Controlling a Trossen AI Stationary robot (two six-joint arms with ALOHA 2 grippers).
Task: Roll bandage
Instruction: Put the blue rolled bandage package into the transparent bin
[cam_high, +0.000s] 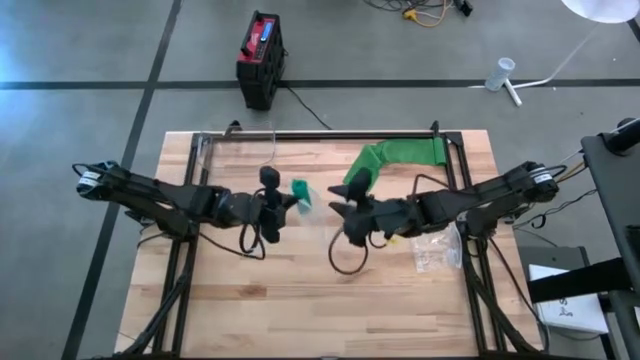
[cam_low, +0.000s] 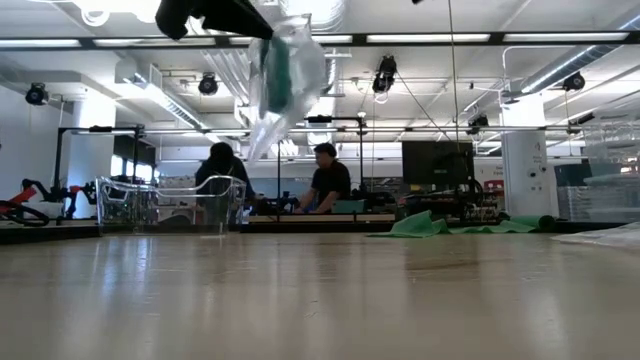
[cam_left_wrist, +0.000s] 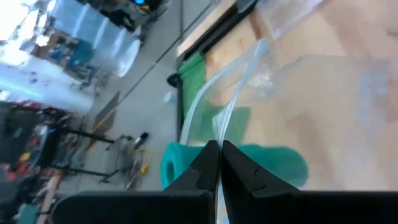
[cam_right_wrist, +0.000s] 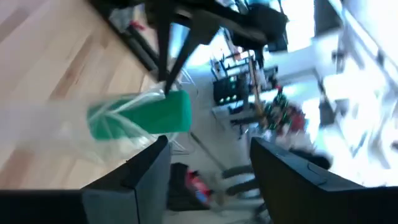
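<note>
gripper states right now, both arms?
Left gripper: closed on the bag with the green roll inside, held up off the table.
Right gripper: open, holding nothing, beside the bag.

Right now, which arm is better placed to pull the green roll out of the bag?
Right, probably. The left gripper is shut on the clear bag, holding it above the table, so it is occupied. The right gripper has open jaws and faces the green roll inside the bag.
</note>
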